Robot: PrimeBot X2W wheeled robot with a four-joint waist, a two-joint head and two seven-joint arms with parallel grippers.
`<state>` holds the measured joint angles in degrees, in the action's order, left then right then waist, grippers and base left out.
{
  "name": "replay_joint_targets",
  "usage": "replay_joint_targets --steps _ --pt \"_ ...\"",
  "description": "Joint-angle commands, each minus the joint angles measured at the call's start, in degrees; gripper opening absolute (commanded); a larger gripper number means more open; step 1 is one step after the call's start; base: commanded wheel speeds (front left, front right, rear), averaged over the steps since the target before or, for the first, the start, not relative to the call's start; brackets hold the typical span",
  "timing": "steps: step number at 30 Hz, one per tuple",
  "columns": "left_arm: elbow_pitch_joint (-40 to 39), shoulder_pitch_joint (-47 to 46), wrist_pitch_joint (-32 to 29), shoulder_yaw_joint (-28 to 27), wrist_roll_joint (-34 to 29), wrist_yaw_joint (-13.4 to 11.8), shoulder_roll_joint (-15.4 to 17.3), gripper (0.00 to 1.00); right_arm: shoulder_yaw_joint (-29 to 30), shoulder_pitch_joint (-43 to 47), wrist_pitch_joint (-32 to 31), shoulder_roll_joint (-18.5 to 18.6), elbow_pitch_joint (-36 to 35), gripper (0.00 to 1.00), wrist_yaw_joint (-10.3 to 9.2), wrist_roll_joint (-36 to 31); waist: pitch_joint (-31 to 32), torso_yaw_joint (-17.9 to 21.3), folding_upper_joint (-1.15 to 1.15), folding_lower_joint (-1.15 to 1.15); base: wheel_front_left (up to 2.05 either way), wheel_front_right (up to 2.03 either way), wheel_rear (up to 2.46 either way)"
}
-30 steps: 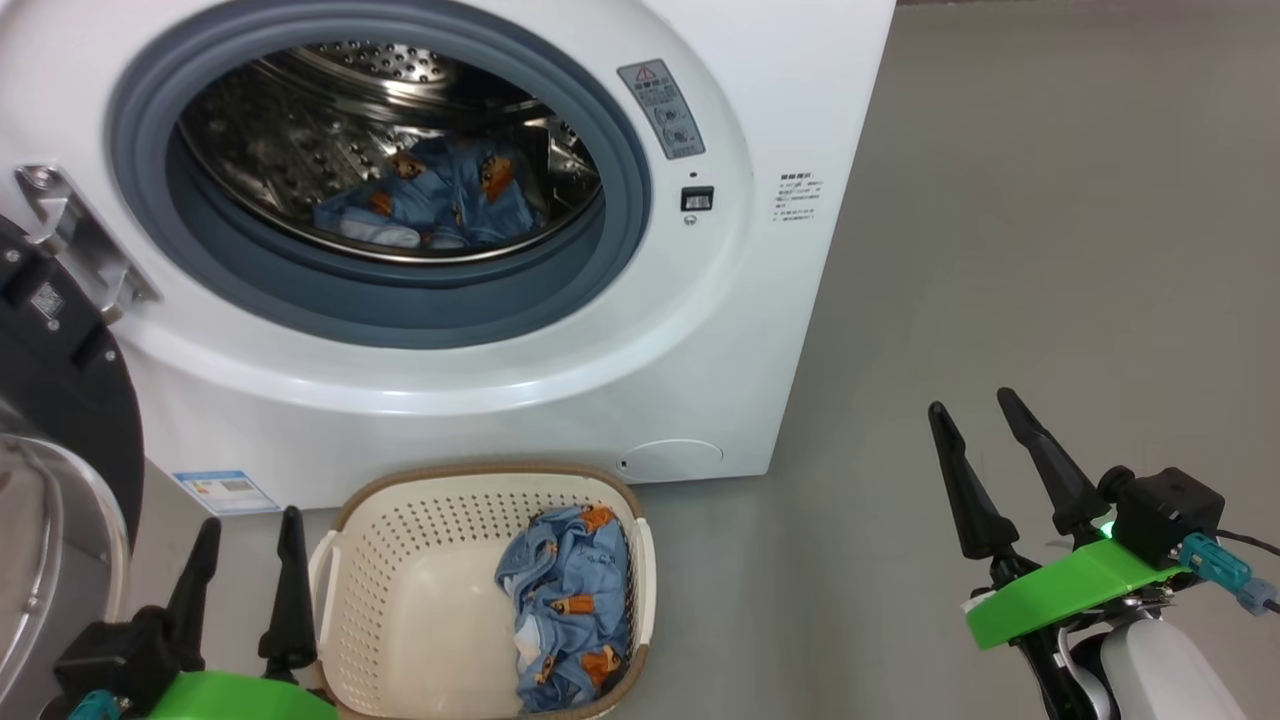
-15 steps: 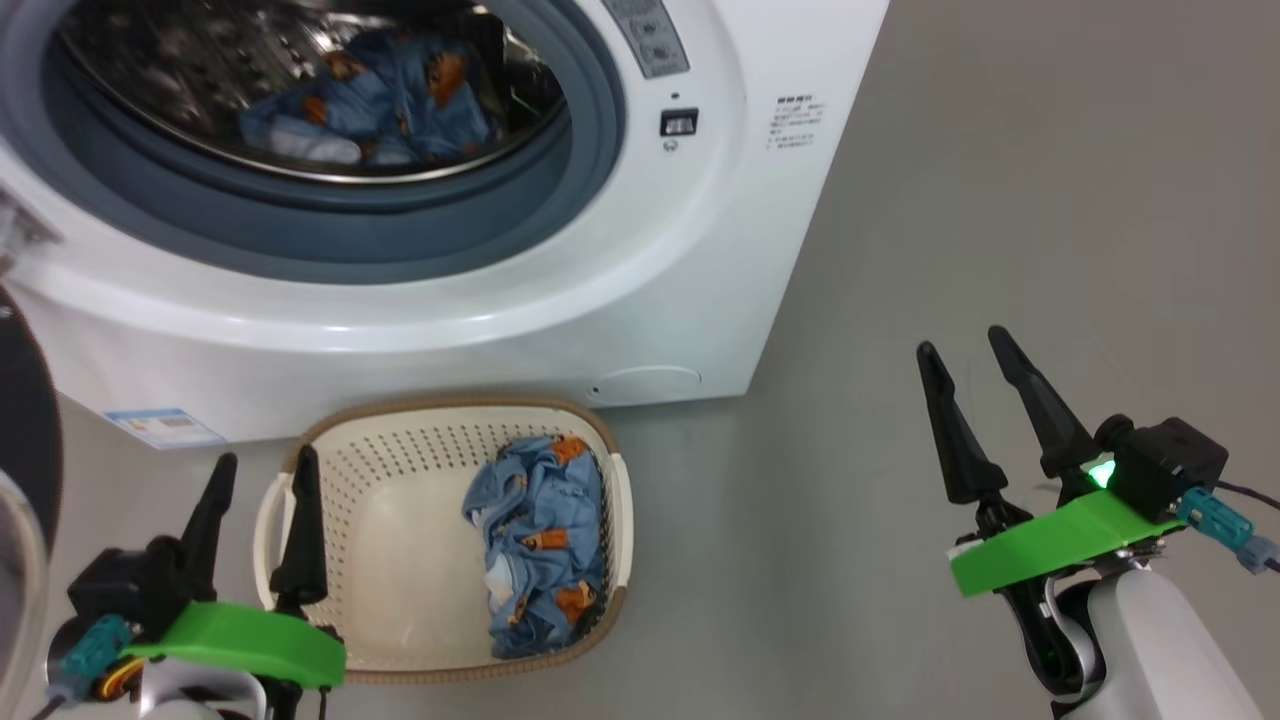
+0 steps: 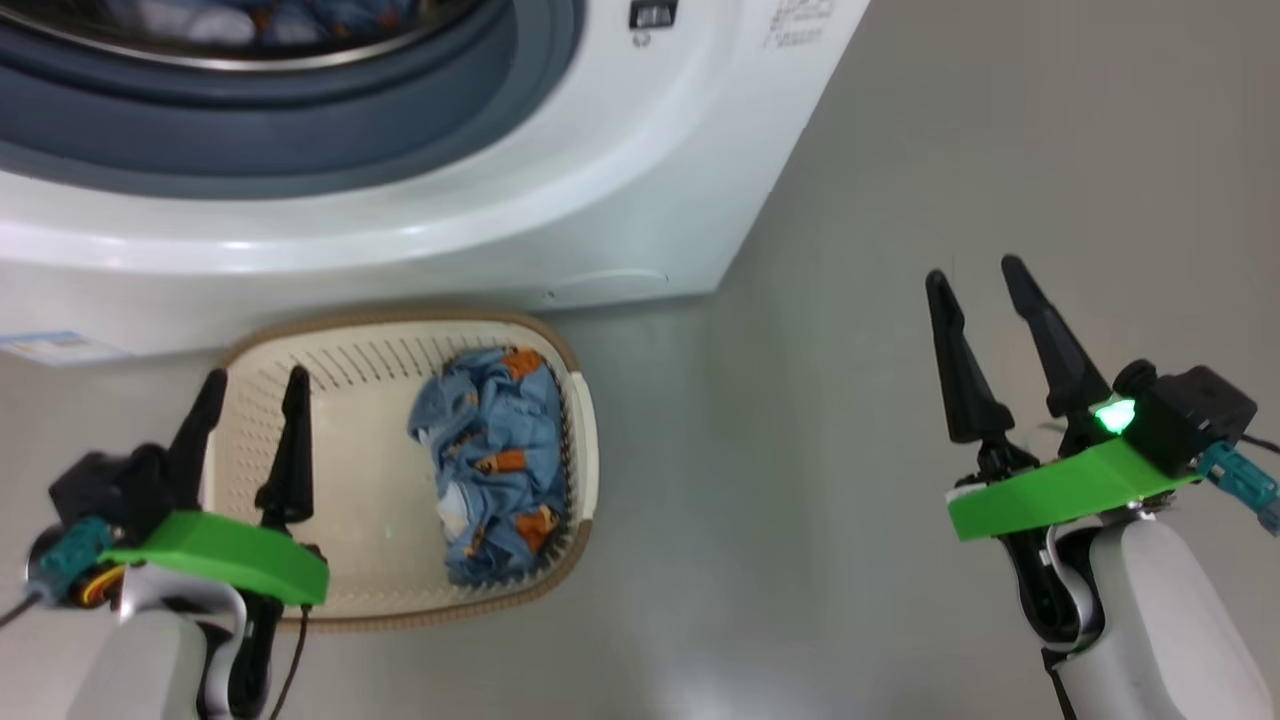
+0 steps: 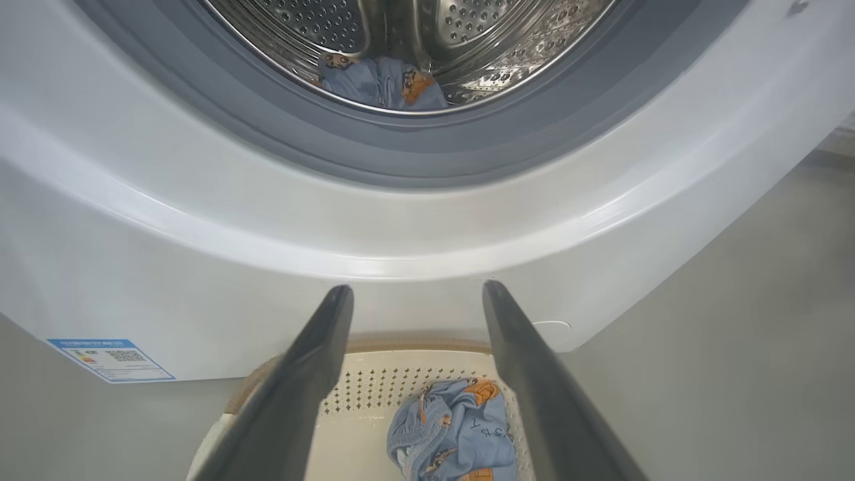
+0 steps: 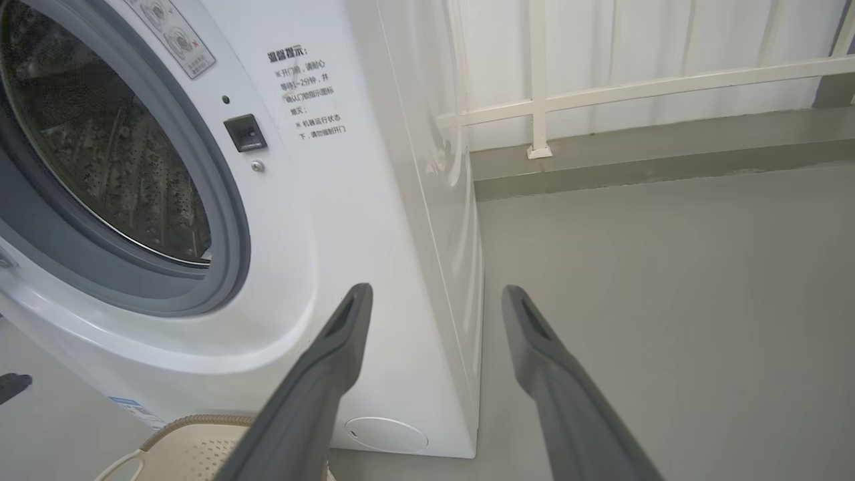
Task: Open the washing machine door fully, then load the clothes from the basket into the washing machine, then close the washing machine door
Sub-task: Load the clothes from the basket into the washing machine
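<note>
At the far left, a blue label [image 4: 110,359] is seen low on the front of the washing machine [image 3: 500,230], which stands on a smooth grey floor [image 3: 780,470]. The left gripper [image 3: 256,376] is held over the left end of the basket [image 3: 400,318], its fingers spread apart with nothing between them. The basket is set on the floor just before the machine, and the clothes [image 3: 490,465] are bunched against its right wall. Some blue cloth [image 4: 384,80] is seen inside the steel drum [image 4: 467,40], which is ringed by a grey gasket [image 4: 414,157]. Further right, the right gripper [image 3: 974,270] is held above the floor, well apart from the basket, its fingers likewise spread and empty. Beyond the machine's right side, a white railing [image 5: 601,87] is fixed on a low grey kerb [image 5: 668,147].
</note>
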<state>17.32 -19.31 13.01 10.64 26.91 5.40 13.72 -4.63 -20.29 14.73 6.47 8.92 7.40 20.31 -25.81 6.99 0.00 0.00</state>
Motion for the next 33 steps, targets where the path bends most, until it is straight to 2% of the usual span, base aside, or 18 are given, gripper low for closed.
replay_joint_targets --steps 1,13,22,33 --pt "-0.64 -1.42 -0.14 -1.62 0.3 0.3 1.86 1.0 -0.95 -0.49 0.27 -0.5 -1.63 1.0 0.09 -0.71 -3.41 1.21 0.0 0.0 0.0 0.0 0.0" --pt "13.89 -12.99 -5.21 5.79 6.0 2.04 3.31 1.0 -1.91 -4.29 0.27 -2.29 -2.89 1.0 0.09 -1.12 -12.9 4.56 0.0 0.0 0.0 0.0 0.0" --pt "22.73 -21.57 -8.89 15.56 14.77 2.07 7.15 1.0 -3.11 -6.68 0.27 -3.33 -3.44 1.0 0.09 -0.51 -19.28 8.43 0.0 0.0 0.0 0.0 0.0" --pt "31.38 -29.28 -8.2 26.69 20.19 2.08 11.2 1.0 -4.75 -7.87 0.27 -3.57 -4.02 1.0 0.09 2.25 -23.88 12.35 0.0 0.0 0.0 0.0 0.0"
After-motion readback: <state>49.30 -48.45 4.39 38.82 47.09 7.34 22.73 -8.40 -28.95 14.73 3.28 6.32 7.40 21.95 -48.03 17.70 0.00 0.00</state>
